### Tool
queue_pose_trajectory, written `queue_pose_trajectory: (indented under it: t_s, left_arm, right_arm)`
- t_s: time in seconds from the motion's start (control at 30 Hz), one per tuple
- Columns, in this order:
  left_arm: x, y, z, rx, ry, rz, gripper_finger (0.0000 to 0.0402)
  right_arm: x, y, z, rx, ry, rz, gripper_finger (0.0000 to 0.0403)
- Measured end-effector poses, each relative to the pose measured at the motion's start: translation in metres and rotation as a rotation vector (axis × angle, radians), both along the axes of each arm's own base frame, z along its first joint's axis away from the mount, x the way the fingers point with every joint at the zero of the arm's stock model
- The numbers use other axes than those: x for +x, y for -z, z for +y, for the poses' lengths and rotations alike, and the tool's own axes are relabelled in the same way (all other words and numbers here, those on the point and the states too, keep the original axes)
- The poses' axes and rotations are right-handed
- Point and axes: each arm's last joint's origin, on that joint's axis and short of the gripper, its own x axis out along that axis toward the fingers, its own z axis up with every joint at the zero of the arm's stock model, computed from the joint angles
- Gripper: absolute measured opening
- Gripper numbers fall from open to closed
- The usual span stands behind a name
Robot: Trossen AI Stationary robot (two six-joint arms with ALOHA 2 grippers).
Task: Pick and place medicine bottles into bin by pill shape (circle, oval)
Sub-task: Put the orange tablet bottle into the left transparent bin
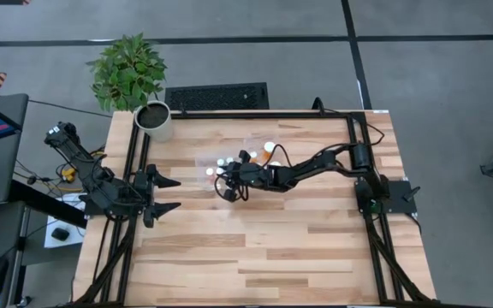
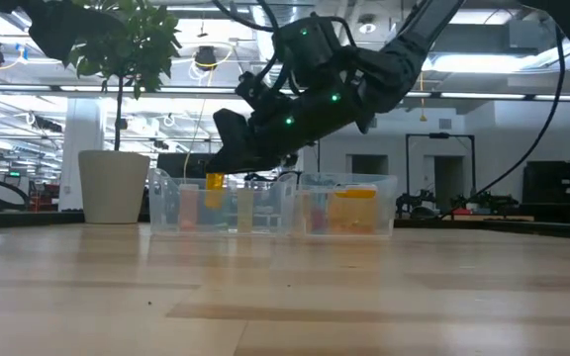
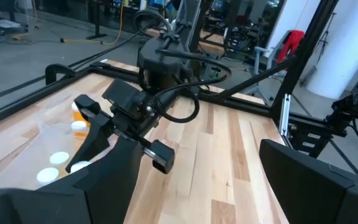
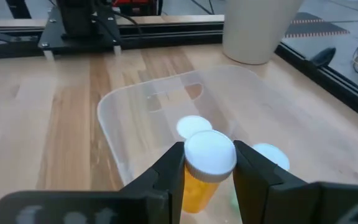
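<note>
1. The right pincer point(image 4: 209, 167) pinches a small orange translucent pill bottle with a round white cap point(image 4: 208, 163), one dark finger pressed on each side just under the cap.
2. The held bottle hangs off the light wooden counter point(image 1: 264, 248), above one of two clear transparent plastic bins; the low view shows it over the bin nearer the white plant pot point(image 2: 113, 185).
3. Other white-capped bottles point(image 4: 193, 127) stand in that bin below the held one.
4. The other bin holds more orange bottles point(image 2: 352, 209).
5. The bins sit toward the counter's far side, near the pot with its green plant point(image 1: 128, 70).
6. The left pincer point(image 1: 168, 195) waits at the counter's left edge with its fingers spread, well apart from the bins.
</note>
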Motion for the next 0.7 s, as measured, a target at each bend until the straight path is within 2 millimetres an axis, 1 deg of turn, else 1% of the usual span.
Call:
queue_pose_trajectory:
  t_s: [0.27,0.43,0.7]
  left_arm:
    - [0.0000,0.0000,0.0000,0.000,0.000,0.000,0.0322]
    - [0.0000,0.0000,0.0000,0.000,0.000,0.000,0.0322]
    - [0.0000,0.0000,0.0000,-0.008,-0.001,-0.001,0.0322]
  right_arm:
    - [-0.0010,0.0015,-0.0063,0.006,0.016,0.015,0.0119]
    - [-0.0026,0.0056,-0.0062,0.025,0.023,0.055,0.0119]
    - [-0.0031,0.0064,-0.0083,0.026,0.029,0.063,0.0119]
